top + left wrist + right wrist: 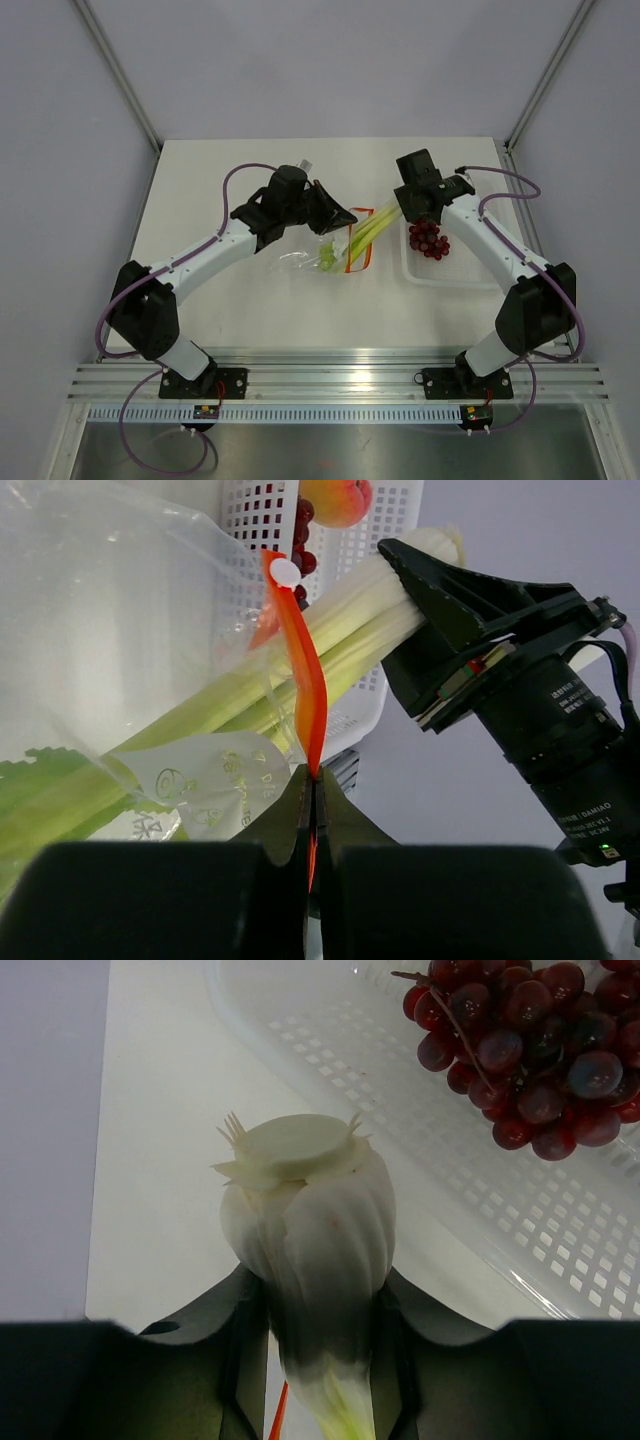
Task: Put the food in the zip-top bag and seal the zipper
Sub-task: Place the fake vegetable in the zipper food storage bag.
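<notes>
My left gripper (314, 775) is shut on the orange-red zipper strip (305, 680) of the clear zip-top bag (100, 630) and holds the mouth edge up. In the top view this gripper (340, 215) is just above the bag (305, 257). My right gripper (318, 1278) is shut on the white root end of the pale-green stalks (310, 1210). The stalks (365, 232) slant down-left, their green ends inside the bag's mouth (60, 790). The dark red grapes (428, 240) lie in the white perforated tray (455, 275). The peach (335, 498) shows in the tray in the left wrist view.
The tray stands right of the bag, under my right arm (490, 240), with its rim close to the stalks (330, 1080). The right gripper's body (540, 700) is close to the right of the left gripper. Grey walls enclose the white table (200, 180).
</notes>
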